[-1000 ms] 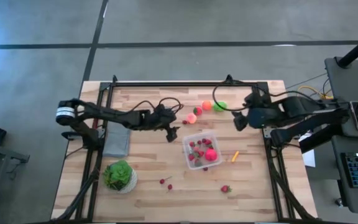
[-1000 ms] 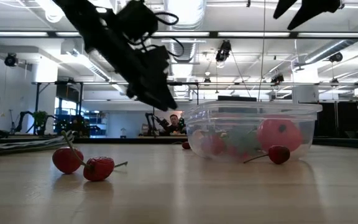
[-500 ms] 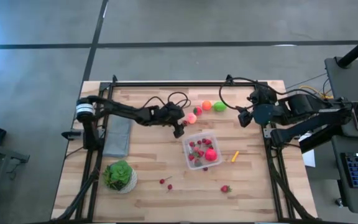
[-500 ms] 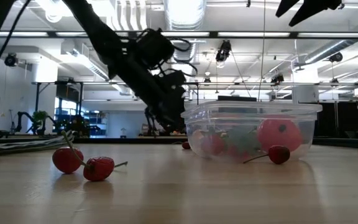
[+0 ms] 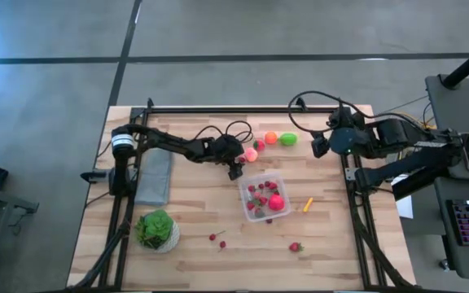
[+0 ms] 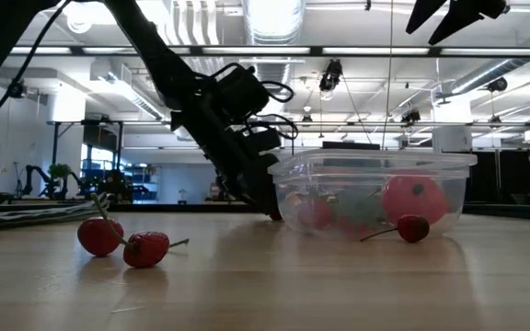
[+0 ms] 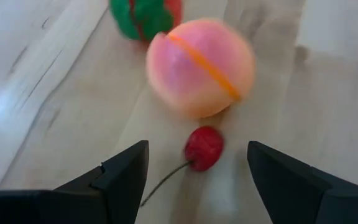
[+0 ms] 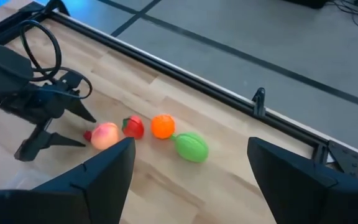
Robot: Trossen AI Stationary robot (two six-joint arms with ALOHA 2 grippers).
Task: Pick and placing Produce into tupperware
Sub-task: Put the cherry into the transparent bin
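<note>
Red and small, a cherry (image 7: 204,147) lies on the wood in the lower middle of the left wrist view, framed between the two dark fingers of the left gripper (image 7: 197,171), its stem trailing toward the lower left. The jaws stand well apart and hold nothing. Just above the cherry, touching or nearly touching it, sits a peach (image 7: 199,65), and beyond that, at the top edge, a red and green piece (image 7: 145,14).

In the high view the left gripper (image 5: 234,168) is a little left of centre, just beside the upper left corner of the clear box (image 5: 265,195), which already holds several red pieces. The low view shows the fingertips down close to the table, right beside the box's wall (image 6: 375,164).

The step in hand appears to be picking up that cherry. To do it well, the fingers should probably go straight down with the cherry centred between them, and close on the round body, not the thin stem, which would likely slip. The peach is the risk: a finger drifting toward it could roll it away or nudge the cherry aside. Lifting clear of the box's rim before moving over it seems wise.

The right gripper (image 5: 319,146) waits at the upper right of the high view, jaws wide and empty. Its wrist view shows an orange (image 8: 163,126) and a green piece (image 8: 191,147) lined up beside the peach. Loose cherries (image 5: 216,238) lie in the lower middle of the table (image 5: 194,260).
</note>
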